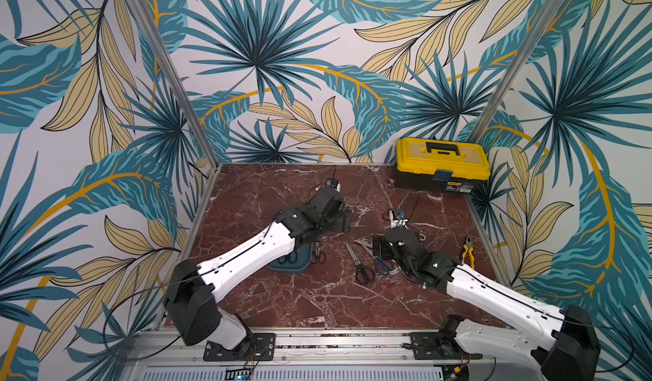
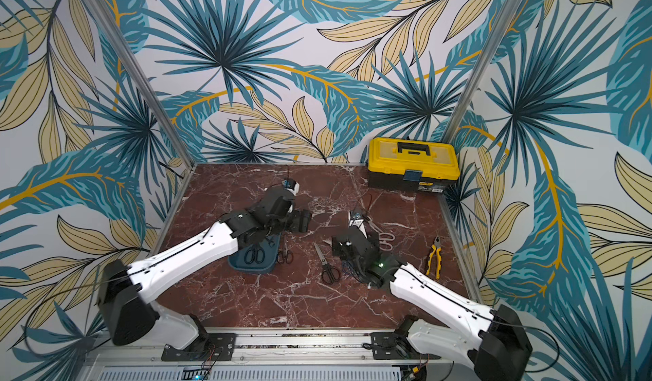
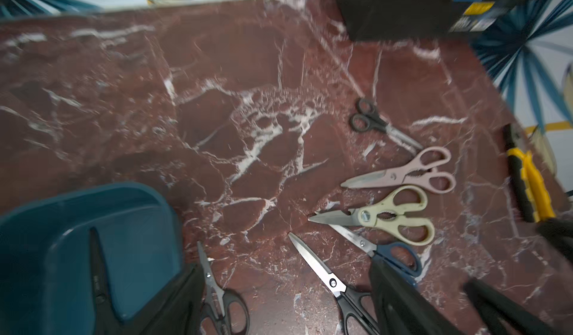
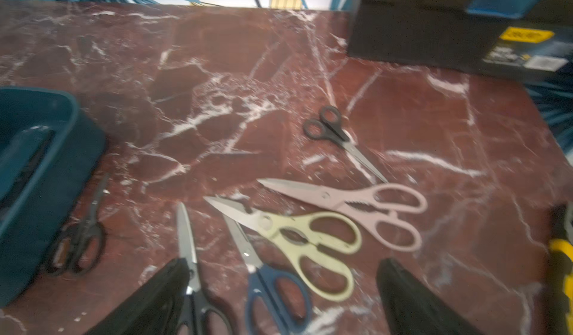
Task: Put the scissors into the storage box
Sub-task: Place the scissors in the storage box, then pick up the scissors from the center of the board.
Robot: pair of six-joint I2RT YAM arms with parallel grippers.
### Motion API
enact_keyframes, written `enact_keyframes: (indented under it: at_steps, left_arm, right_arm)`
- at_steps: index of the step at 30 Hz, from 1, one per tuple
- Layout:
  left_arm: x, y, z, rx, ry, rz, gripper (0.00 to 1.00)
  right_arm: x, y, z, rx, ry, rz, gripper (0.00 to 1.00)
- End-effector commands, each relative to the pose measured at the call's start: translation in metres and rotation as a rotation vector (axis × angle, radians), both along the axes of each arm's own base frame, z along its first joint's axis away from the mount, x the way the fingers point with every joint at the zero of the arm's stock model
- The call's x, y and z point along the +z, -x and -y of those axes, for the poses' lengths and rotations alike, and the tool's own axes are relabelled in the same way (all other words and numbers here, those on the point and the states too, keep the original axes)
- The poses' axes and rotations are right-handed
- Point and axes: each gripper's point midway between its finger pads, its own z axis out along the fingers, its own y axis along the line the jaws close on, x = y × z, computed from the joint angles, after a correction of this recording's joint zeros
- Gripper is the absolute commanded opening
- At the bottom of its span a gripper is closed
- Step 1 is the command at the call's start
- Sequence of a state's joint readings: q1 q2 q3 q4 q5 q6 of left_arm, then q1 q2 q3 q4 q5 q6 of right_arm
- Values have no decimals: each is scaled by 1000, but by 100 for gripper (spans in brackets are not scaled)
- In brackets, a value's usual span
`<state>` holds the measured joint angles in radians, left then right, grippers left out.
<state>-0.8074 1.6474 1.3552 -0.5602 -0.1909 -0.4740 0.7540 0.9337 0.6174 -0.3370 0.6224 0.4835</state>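
I record one black pair (image 3: pixel 96 271) inside the storage box (image 3: pixel 108 187), six scissors (image 4: pixel 297 234) outstanding on the table (image 3: pixel 217 100), and left gripper (image 3: pixel 283 268) and right gripper (image 4: pixel 283 262) both gaping, empty.

Soft, even light leaves only faint shadows in both sharp top views, while both wrist views are blurred, smearing the storage box (image 4: pixel 62 178).

Storage box (image 3: pixel 133 225) is teal, table (image 3: pixel 217 100) red marble, scissors (image 3: pixel 403 173) possibly pinkish.
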Motion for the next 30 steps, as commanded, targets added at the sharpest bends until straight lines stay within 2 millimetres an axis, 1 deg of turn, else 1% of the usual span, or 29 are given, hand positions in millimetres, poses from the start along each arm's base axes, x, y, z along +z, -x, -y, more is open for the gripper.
enact_keyframes:
  at_steps: [1, 3, 5, 7, 8, 10, 13, 14, 16, 19, 21, 22, 24, 25, 27, 29, 30]
  left_arm:
    - [-15, 9, 23, -33, -42, -97, 88]
    - [-35, 8, 25, -28, -98, -165, 88]
    - [-49, 7, 25, -13, -140, -203, 87]
    - [-58, 6, 23, 0, -149, -219, 86]
    - [-61, 6, 23, 8, -147, -226, 85]
    - [-66, 4, 22, 19, -132, -242, 85]
    - [-78, -2, 15, 47, -127, -284, 83]
    - [-81, -2, 14, 47, -119, -306, 82]
    - [-85, -6, 9, 57, -136, -310, 81]
    - [-91, -11, 6, 55, -159, -322, 78]
    - [-99, -11, 1, 65, -190, -355, 77]
    - [-101, -15, -7, 91, -225, -347, 74]
    - [-105, -17, -14, 112, -238, -349, 71]
    - [-106, -17, -17, 121, -235, -350, 69]
    - [-109, -19, -24, 141, -229, -358, 68]
    - [-108, -19, -29, 151, -247, -367, 61]
    - [-106, -17, -34, 162, -268, -370, 61]
  right_arm:
    - [-5, 14, 33, -144, -90, 82, 100]
    - [-16, 23, 45, -179, -128, 98, 100]
    - [-22, 28, 49, -168, -152, 130, 100]
    - [-21, 28, 50, -140, -143, 169, 100]
    - [-23, 30, 54, -147, -118, 178, 100]
    - [-17, 27, 57, -159, -118, 227, 100]
    - [-14, 24, 49, -106, -108, 252, 100]
    - [-15, 23, 50, -113, -94, 249, 100]
    - [-18, 21, 58, -164, -53, 245, 100]
    - [-21, 17, 62, -201, 0, 238, 99]
    - [-23, 12, 59, -205, 22, 221, 100]
    - [-24, 10, 60, -231, 39, 216, 100]
    - [-22, 5, 63, -272, 84, 226, 100]
    - [-25, 2, 67, -302, 101, 232, 100]
    - [-29, -4, 65, -307, 109, 213, 100]
    - [-35, -6, 63, -305, 131, 194, 100]
    - [-37, -7, 62, -300, 140, 178, 100]
